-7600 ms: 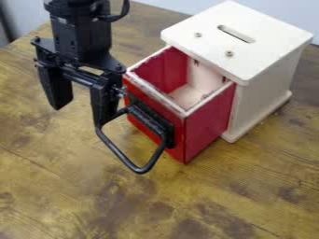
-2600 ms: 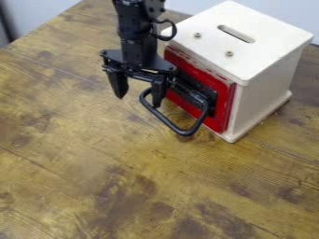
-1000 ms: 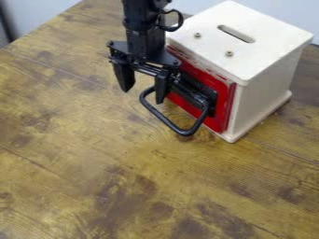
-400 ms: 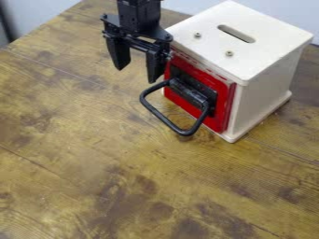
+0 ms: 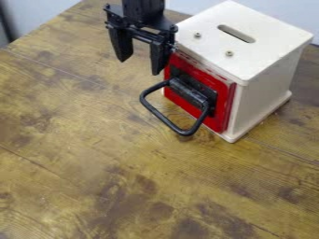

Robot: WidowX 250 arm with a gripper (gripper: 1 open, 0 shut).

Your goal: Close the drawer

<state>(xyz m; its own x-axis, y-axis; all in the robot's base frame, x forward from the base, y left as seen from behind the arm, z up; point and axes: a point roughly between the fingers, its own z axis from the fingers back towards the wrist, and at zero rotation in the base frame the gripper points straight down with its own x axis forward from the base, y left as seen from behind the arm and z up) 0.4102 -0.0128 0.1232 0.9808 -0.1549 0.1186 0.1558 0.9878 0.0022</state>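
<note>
Drawer point(image 5: 214, 110): closed, red front flush in the casing point(image 5: 245, 56) | wire handle point(image 5: 177, 119): juts out from casing | fingers point(image 5: 159, 58): spread apart, above tabletop point(image 5: 93, 149), beside casing

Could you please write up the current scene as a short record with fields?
drawer: red front, pushed in, no interior showing
handle: black wire loop, sticking out from the front
casing: pale wood box, slot and two screws on top
tool: black, fingers apart, nothing between them
surface: brown wood table
</note>
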